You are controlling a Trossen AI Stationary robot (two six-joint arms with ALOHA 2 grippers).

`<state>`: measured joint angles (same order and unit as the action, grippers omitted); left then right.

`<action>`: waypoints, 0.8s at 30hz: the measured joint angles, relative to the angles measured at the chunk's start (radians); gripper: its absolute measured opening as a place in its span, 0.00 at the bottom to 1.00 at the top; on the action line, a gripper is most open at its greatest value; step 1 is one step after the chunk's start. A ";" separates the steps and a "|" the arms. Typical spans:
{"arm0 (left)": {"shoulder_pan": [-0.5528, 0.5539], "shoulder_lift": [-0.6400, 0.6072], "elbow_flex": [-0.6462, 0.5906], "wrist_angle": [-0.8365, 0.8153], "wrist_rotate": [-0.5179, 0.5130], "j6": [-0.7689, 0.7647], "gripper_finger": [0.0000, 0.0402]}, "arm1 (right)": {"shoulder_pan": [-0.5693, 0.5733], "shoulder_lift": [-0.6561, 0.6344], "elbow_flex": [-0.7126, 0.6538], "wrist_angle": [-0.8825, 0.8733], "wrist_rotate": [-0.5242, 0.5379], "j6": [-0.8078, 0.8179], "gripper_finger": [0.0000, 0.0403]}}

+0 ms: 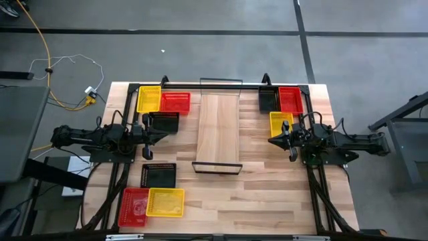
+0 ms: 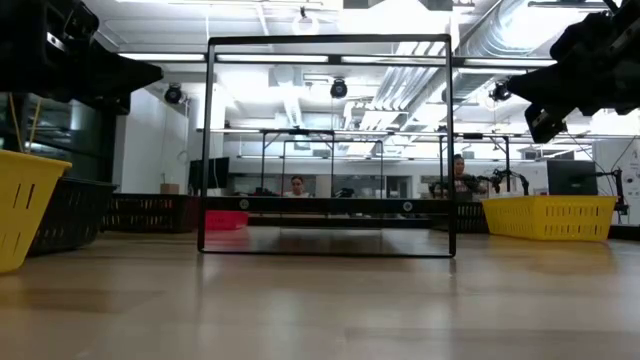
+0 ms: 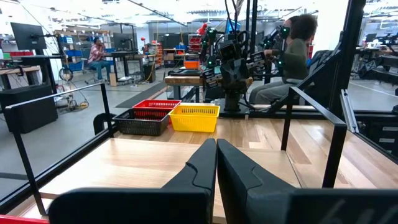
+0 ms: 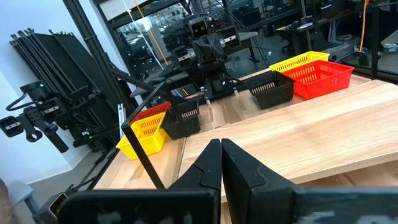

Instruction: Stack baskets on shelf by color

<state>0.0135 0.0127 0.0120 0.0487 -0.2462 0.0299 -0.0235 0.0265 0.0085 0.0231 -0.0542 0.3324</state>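
Observation:
The shelf (image 1: 219,130) lies along the table's middle, with a black wire frame at each short end. Baskets stand on the table in three groups: yellow (image 1: 148,99), red (image 1: 175,102) and black (image 1: 162,122) at the far left; black (image 1: 158,175), red (image 1: 134,206) and yellow (image 1: 165,202) at the near left; black (image 1: 269,99), red (image 1: 290,99) and yellow (image 1: 281,122) at the far right. My left gripper (image 1: 167,134) hovers left of the shelf, shut and empty (image 3: 216,162). My right gripper (image 1: 271,140) hovers right of the shelf, shut and empty (image 4: 221,162).
The shelf's near wire frame (image 2: 330,145) stands upright across the middle of the low view. The arms' black base frames (image 1: 114,174) run along both table sides. A seated person (image 3: 292,56) and other people show in the room beyond the table.

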 joint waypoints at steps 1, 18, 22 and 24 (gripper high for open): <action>0.000 0.000 0.000 0.000 0.000 0.000 0.01 | 0.000 0.000 0.000 0.000 0.001 0.006 0.00; 0.000 0.000 0.000 0.000 0.000 0.000 0.01 | 0.000 0.000 0.000 0.241 0.216 0.018 0.00; 0.000 0.000 0.000 0.000 0.000 0.000 0.01 | -0.001 0.005 0.037 0.357 0.280 -0.063 0.00; 0.000 0.000 0.000 0.000 0.000 0.000 0.01 | -0.001 0.023 0.095 0.344 0.312 -0.082 0.02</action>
<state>0.0136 0.0128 0.0120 0.0490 -0.2462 0.0299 -0.0241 0.0492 0.1036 0.3670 0.2575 0.2505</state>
